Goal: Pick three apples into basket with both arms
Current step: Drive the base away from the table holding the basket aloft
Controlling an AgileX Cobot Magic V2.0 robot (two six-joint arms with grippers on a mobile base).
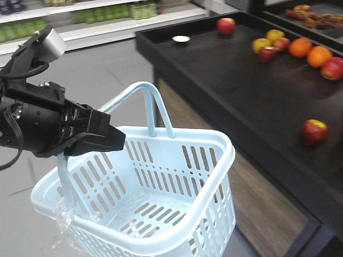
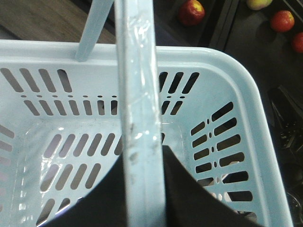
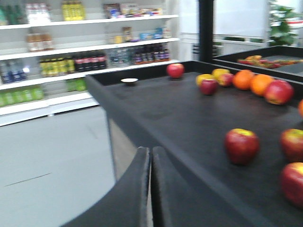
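The left tool (image 1: 107, 140) is clamped on one hoop handle (image 1: 69, 187) of the basket (image 1: 225, 144). In the left wrist view the pale bar (image 2: 137, 71) runs straight between the two black fingers (image 2: 189, 198), which press against it on either side. The basket hangs tilted from this grip, just beside the near edge of the black worktop (image 1: 225, 91), with grey floor (image 1: 107, 69) behind it. Its second handle (image 1: 161, 107) stands up at the far side, and a scrap of clear plastic (image 1: 61, 225) dangles from the near wall. From above, the rim (image 2: 213, 52) and slotted bottom (image 2: 80, 165) are in plain sight. All the apples lie on the worktop, outside the basket. The near apple (image 1: 315, 131), red with a yellowish top, sits alone and closest to the basket. The far apple (image 1: 226, 25) sits at the back wall, near a small white dish (image 1: 181, 38). A dark apple (image 1: 268, 54) lies in a cluster with a yellow apple (image 1: 261, 44), two oranges (image 1: 300, 47) and another red apple (image 1: 333, 68). The right tool (image 3: 151, 151) has its fingers pressed together with only a thin slit between them, and it holds nothing. It hangs at the worktop's edge (image 3: 180, 118), well apart from the near apple (image 3: 241, 145) ahead of it. Two more red apples (image 3: 293, 144) show at the right border, and stocked shelves (image 3: 71, 47) stand behind.
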